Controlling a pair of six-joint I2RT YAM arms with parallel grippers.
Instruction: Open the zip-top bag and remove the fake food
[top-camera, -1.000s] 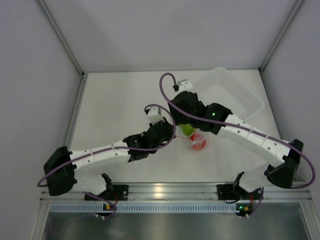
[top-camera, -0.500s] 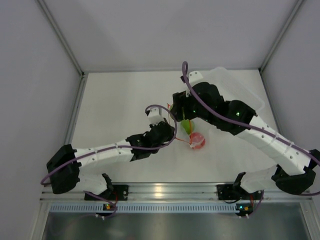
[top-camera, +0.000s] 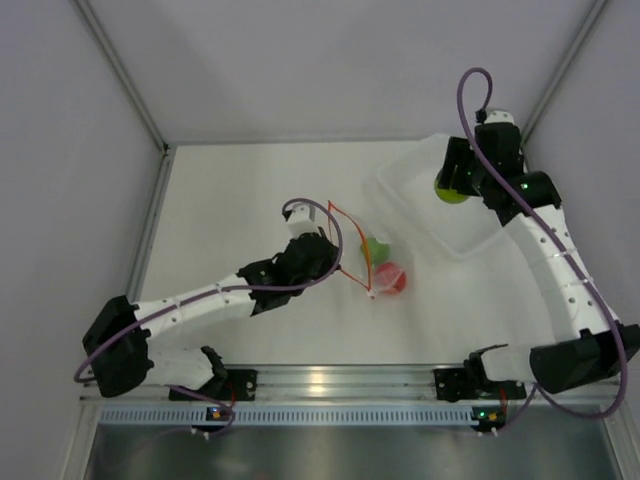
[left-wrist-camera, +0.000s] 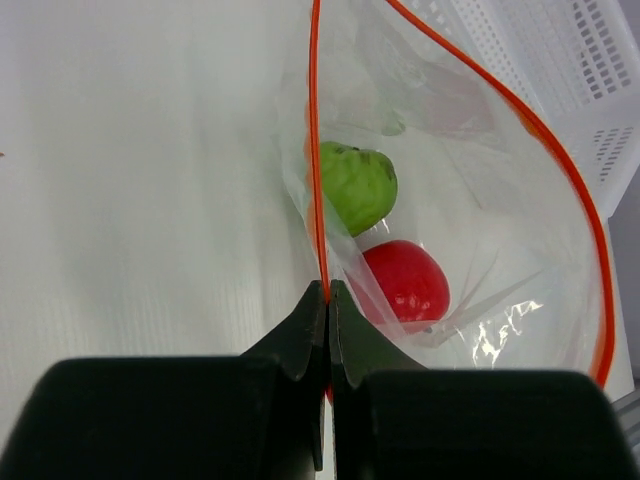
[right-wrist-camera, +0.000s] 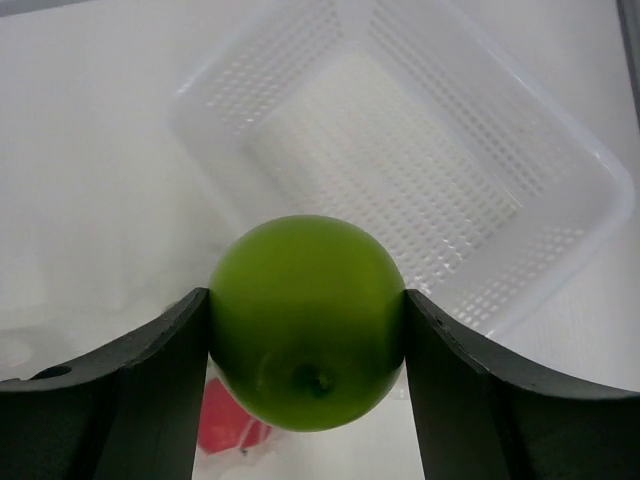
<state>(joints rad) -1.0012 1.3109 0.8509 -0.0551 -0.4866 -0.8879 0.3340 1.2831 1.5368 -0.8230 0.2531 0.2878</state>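
Observation:
The clear zip-top bag (top-camera: 372, 262) lies open mid-table, its red-orange zip strip (left-wrist-camera: 316, 150) spread in a loop. My left gripper (top-camera: 335, 262) is shut on the near side of the strip, as the left wrist view (left-wrist-camera: 327, 290) shows. Inside the bag lie a lime green ball (left-wrist-camera: 357, 186) and a red ball (left-wrist-camera: 405, 283); both also show in the top view, the green ball (top-camera: 377, 248) and the red ball (top-camera: 391, 279). My right gripper (right-wrist-camera: 305, 330) is shut on the other lime green ball (right-wrist-camera: 306, 336), held high above the clear tub (top-camera: 447, 196); that ball shows in the top view too (top-camera: 451, 190).
The clear perforated tub (right-wrist-camera: 420, 170) stands at the back right, next to the bag. Grey walls and metal posts enclose the white table (top-camera: 230, 200). The metal rail (top-camera: 330, 380) runs along the near edge.
My right gripper has lifted a green ball out of the bag and carried it right and back, over the tub. The left gripper stays shut on the strip, shifted slightly.

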